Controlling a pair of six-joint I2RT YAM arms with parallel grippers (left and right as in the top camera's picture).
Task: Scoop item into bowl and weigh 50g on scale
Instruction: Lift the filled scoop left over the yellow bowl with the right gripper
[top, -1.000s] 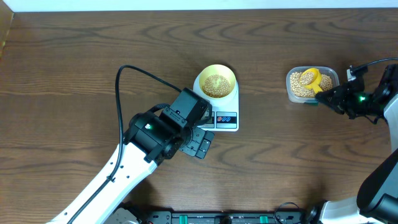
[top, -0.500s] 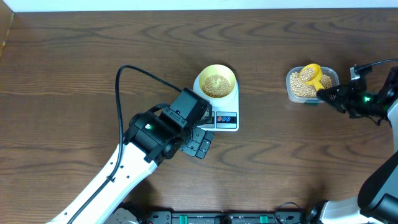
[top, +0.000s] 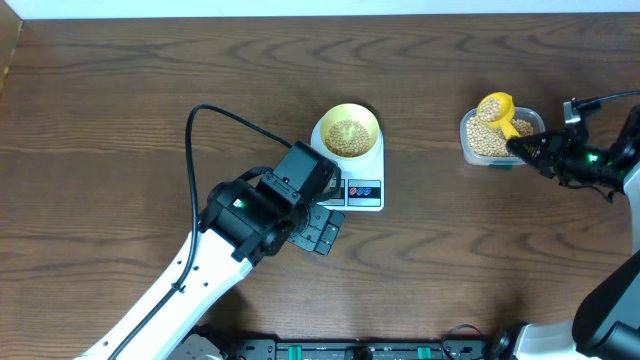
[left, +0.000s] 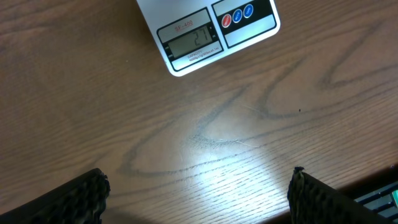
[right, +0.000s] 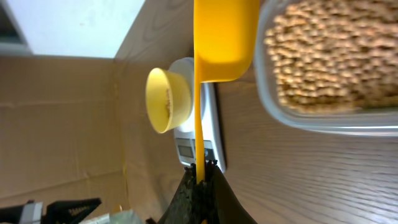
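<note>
Yellow plastic scoop (top: 497, 108) pinched by handle tip in my right hand (right: 200, 180), above clear plastic tub (top: 463, 135) of tan beans (top: 481, 141), far right. Centre: pale-yellow bowl (top: 348, 130) on white digital scale (top: 366, 192). Risk: scoop twists, beans spill mid-carry. My left hand (left: 196, 196) wide, empty, could nudge scale.

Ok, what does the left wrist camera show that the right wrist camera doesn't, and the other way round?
Only the left wrist: the red and blue buttons on the scale, and the left gripper spread wide open above the wood. Only the right wrist: the right gripper shut on the yellow scoop by its handle, the clear tub of beans, and the pale-yellow bowl sitting on the scale. Both: the scale with its display, and the wooden table.
</note>
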